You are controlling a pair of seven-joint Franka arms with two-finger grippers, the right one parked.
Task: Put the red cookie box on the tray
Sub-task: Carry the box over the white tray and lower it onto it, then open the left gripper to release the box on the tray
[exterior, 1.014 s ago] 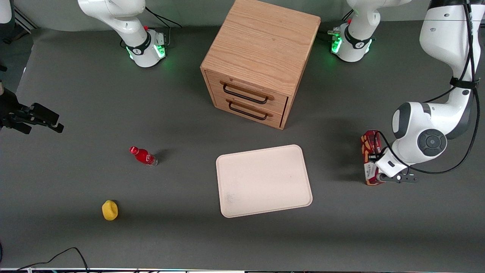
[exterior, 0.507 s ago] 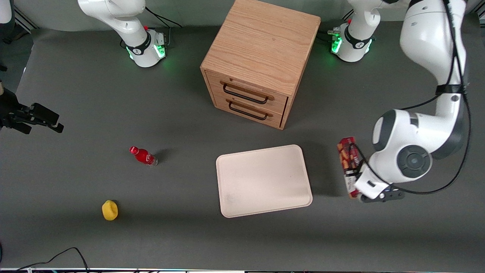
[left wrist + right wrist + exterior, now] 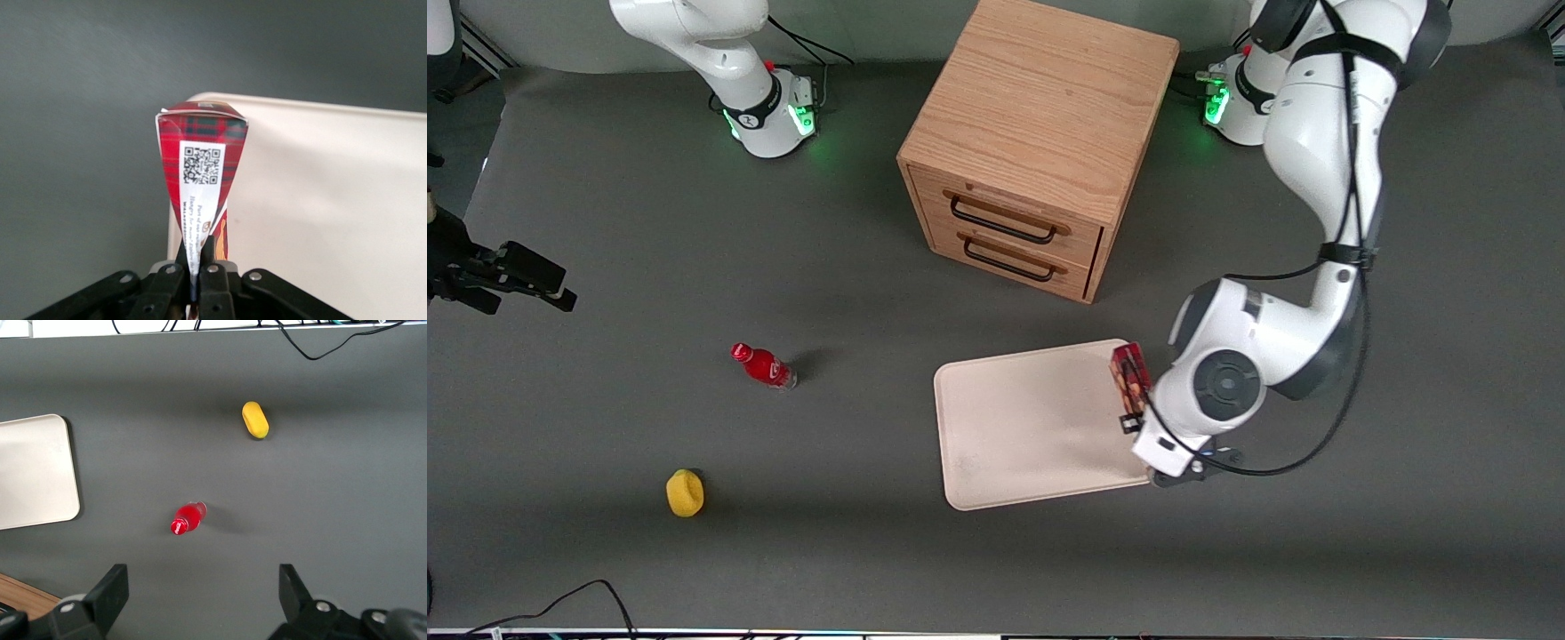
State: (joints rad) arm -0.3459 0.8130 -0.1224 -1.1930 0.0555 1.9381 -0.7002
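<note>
The gripper (image 3: 195,283) pinches the red cookie box (image 3: 1129,380) by one end (carried aloft) over the tray (image 3: 1032,427) edge toward the working arm's end, ready for lowering.

Robot lab: 2 bench-mounted arms (image 3: 1325,133)

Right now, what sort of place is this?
Probably a robot test bench: a grey table with fixed arms, a wooden drawer unit, and a tool holding a cookie box over a tray.
</note>
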